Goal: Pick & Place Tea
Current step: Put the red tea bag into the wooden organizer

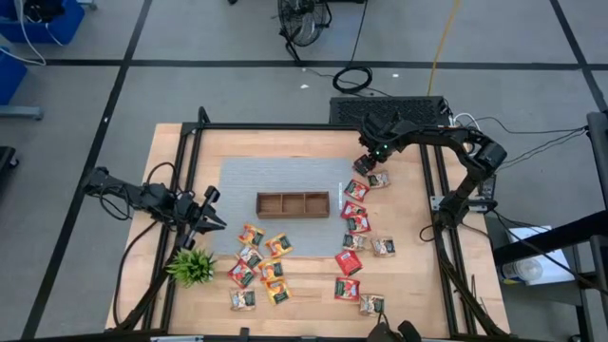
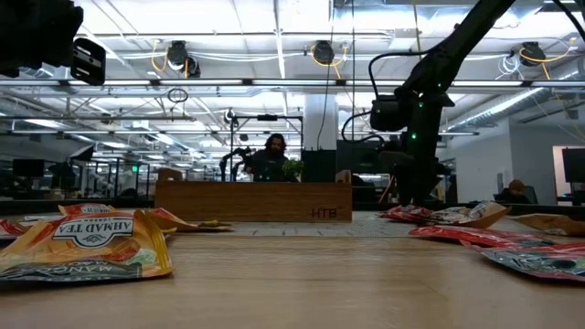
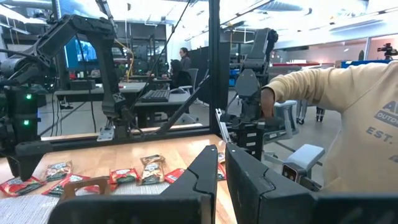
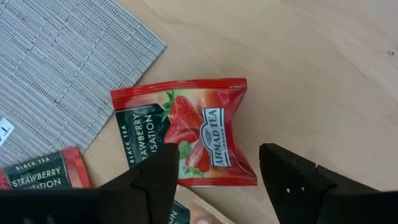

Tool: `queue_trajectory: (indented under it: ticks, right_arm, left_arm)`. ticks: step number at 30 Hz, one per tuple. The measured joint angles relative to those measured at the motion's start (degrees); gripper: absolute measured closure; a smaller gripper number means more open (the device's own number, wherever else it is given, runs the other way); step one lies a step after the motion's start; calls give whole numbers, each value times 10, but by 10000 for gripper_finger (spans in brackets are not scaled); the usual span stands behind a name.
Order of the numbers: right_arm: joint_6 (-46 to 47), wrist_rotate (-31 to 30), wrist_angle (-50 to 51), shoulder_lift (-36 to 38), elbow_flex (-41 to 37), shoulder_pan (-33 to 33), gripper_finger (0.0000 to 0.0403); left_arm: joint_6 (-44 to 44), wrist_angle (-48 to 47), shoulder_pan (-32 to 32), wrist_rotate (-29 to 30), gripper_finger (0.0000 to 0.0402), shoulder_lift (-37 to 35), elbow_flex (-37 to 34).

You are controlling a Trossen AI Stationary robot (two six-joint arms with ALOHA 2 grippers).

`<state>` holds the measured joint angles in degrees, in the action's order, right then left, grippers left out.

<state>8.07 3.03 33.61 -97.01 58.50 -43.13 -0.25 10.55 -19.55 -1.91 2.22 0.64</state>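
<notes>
right pincer (image 4: 214, 171) open, hovering right over the red strawberry tea sachet (image 4: 183, 130) | sachet sits between its fingers, beside the grey woven mat (image 4: 56, 68) | left pincer (image 1: 211, 217) shut, way farther off

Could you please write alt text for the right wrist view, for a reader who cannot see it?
The right pincer hangs open just above a red strawberry tea sachet lying flat on the wooden table. A grey woven mat lies beside the sachet, and a second strawberry sachet overlaps the mat's edge.
</notes>
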Motion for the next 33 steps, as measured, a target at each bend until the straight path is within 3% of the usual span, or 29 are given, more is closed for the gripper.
queue_trajectory:
  ticks: [7, 12, 21, 28, 30, 33]
  right_arm:
    - [5, 3, 8, 0, 0, 1, 195]
    - [7, 48, 21, 0, 0, 2, 195]
    - [-2, 46, 13, 0, 5, 5, 195]
    - [-123, 20, 48, 45, 46, 34, 195]
    - [-209, -17, 50, 56, 56, 61, 194]
    - [-370, -119, 53, 53, 59, 111, 187]
  left_arm:
    - [0, 0, 0, 0, 366, 0, 0]
    - [0, 0, 0, 0, 366, 0, 0]
    - [0, 0, 0, 0, 366, 0, 0]
    - [0, 0, 0, 0, 366, 0, 0]
    - [0, 0, 0, 0, 366, 0, 0]
    - [0, 0, 0, 0, 366, 0, 0]
